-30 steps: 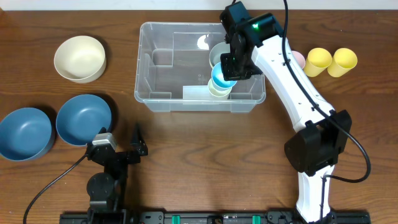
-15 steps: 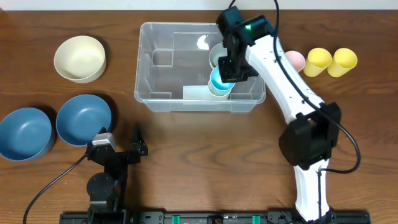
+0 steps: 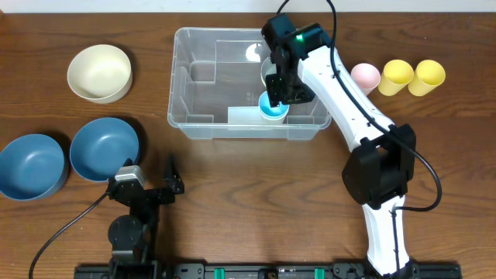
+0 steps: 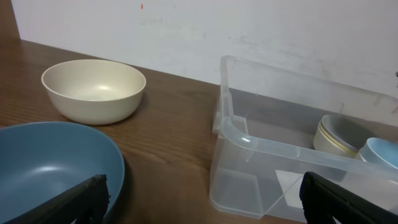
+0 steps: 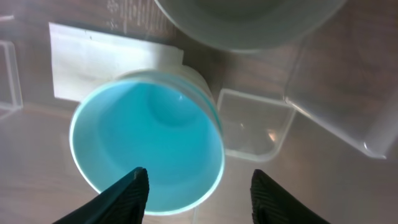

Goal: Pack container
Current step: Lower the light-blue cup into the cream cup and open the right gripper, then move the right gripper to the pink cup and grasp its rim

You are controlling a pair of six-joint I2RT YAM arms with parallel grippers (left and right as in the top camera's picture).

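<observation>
One open right claw [image 5: 199, 190], inside container [image 3: 213, 101]

A dark brown wooden table [image 3: 232, 178] meets a plain white wall [image 4: 186, 28] — faintly scuffed, it seems.

Bin, left half: the floor of the large clear rectangular plastic container [image 3: 209, 97] is left bare and can be entered from above (low moulded ledges line the walls).
Bin, right end: filled by a turquoise plastic cup [image 3: 271, 108] and a pale round bowl [image 3: 271, 68], with the right gripper [image 5: 199, 177] spread over the cup.
Table, left: taken by a round cream bowl [image 3: 99, 72].
Table, right: a pink cup [image 3: 365, 75] is set beside the bin.
</observation>
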